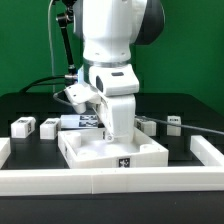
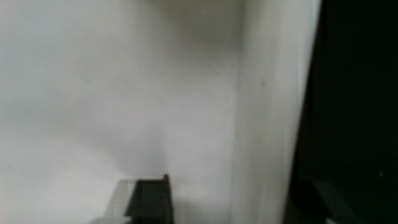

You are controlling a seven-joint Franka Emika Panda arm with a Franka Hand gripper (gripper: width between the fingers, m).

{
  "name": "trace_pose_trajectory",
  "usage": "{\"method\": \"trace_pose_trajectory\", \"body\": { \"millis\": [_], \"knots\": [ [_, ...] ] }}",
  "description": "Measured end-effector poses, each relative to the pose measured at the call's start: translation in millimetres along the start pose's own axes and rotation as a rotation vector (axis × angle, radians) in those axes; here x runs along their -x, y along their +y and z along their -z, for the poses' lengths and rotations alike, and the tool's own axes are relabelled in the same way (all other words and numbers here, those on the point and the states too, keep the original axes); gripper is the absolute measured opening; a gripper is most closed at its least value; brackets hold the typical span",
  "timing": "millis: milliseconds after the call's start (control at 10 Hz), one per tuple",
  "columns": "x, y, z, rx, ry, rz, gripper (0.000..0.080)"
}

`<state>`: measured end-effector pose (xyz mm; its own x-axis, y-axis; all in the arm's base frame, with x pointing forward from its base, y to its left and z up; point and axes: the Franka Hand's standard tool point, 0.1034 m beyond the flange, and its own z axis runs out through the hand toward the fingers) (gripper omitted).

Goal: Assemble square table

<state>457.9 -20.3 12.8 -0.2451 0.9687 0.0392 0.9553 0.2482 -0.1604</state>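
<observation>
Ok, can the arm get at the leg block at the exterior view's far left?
Probably yes. That leg block lies uncovered on the black table, with nothing over it; the arm only has to rise from the tabletop first.

No words, brands or numbers can be read anywhere. The only signs are black-and-white marker patterns. One tag [image 1: 124, 164] stands on the front rim of the white square tray [image 1: 80, 152], at six o'clock in the exterior view. Several more lie on the marker board [image 1: 84, 121], toward ten o'clock from the tray. Dark patches, probably tags too, show on the small white block [image 1: 22, 126] at nine o'clock and the other block [image 1: 173, 121] at three o'clock. All the patterns are too small to decode.
</observation>
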Motion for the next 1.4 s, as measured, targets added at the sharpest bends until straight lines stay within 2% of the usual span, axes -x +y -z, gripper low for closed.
{"method": "trace_pose_trajectory", "body": {
  "millis": [100,200,300,900,1100,1400],
  "knots": [
    [0.0,0.0,0.0,0.000,0.000,0.000,0.0136],
    [0.5,1.0,0.9,0.004,-0.001,-0.001,0.0136],
    [0.7,1.9,1.7,0.009,-0.002,-0.001,0.0068],
    [-0.9,3.5,2.2,0.013,-0.003,-0.007,0.0068],
    [-22.9,14.9,2.6,0.021,0.007,-0.105,0.0068],
    [-51.2,45.3,7.1,0.045,0.016,-0.221,0.0068]
  ]
}}
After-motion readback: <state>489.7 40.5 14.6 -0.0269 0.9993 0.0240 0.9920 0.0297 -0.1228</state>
